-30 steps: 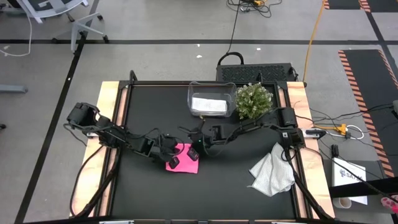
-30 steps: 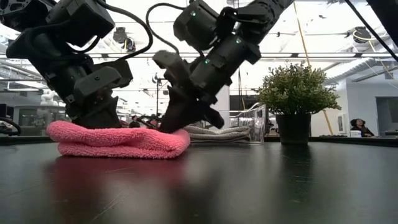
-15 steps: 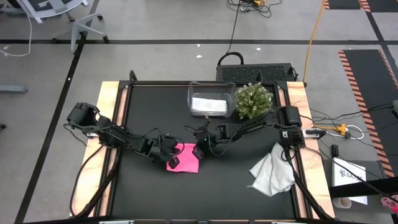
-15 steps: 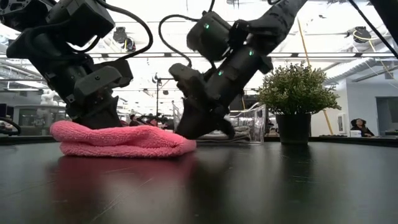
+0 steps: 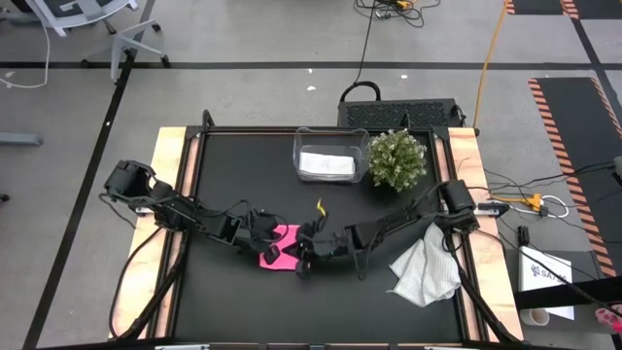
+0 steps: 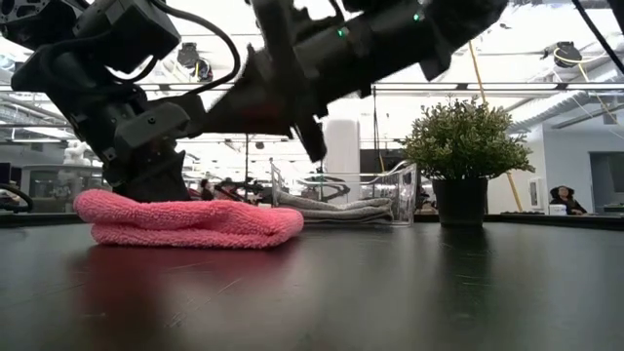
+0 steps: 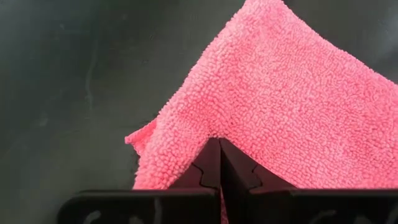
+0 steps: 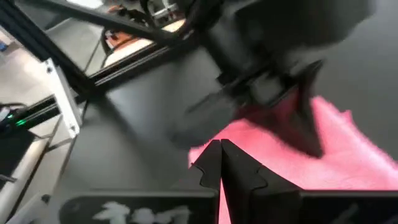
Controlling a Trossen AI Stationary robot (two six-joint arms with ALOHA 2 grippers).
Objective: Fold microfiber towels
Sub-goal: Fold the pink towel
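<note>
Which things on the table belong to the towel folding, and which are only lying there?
Job:
- pink towel, folded, left end effector shut on top of it
- white towel, crumpled, near the right edge
- folded towel in the bin

Lying about:
- bin
- plant

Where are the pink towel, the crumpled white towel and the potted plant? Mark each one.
pink towel [image 6: 185,222]: low view, middle of its folded front side.
crumpled white towel [image 5: 425,273]: high view, centre of the cloth.
potted plant [image 5: 397,157]: high view, middle of its foliage.
</note>
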